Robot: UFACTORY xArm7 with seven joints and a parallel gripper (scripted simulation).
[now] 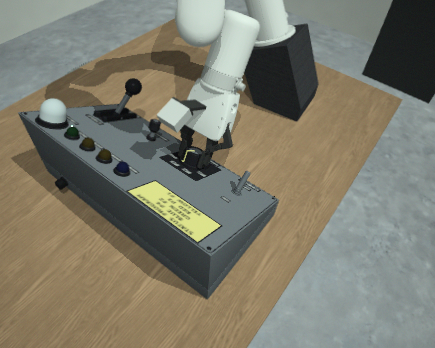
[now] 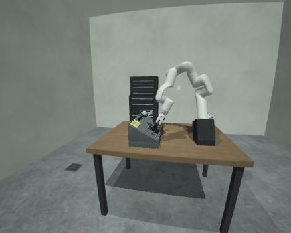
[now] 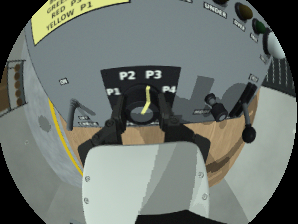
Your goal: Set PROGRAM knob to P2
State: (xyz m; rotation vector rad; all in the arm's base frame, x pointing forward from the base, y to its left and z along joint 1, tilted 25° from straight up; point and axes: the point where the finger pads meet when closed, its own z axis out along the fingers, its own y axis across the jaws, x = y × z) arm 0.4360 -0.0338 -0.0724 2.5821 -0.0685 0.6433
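Observation:
The grey console (image 1: 145, 185) stands on the wooden table. Its black PROGRAM knob (image 1: 194, 156) sits near the middle of the sloped panel, on a black plate marked P1 to P4. My gripper (image 1: 197, 155) is shut on the knob, one finger on each side. In the wrist view the knob (image 3: 143, 111) lies between the fingers of the gripper (image 3: 141, 119), and its yellow pointer line aims up between the P2 and P3 marks, closer to P3. In the exterior view the console (image 2: 145, 133) and the gripper (image 2: 156, 126) look small.
On the panel are a white dome (image 1: 53, 112), several coloured buttons (image 1: 96, 150), a black ball lever (image 1: 127, 97), a small slider (image 1: 154, 129), a metal toggle (image 1: 239, 185) and a yellow label (image 1: 174, 210). The arm's black base block (image 1: 282, 70) stands behind.

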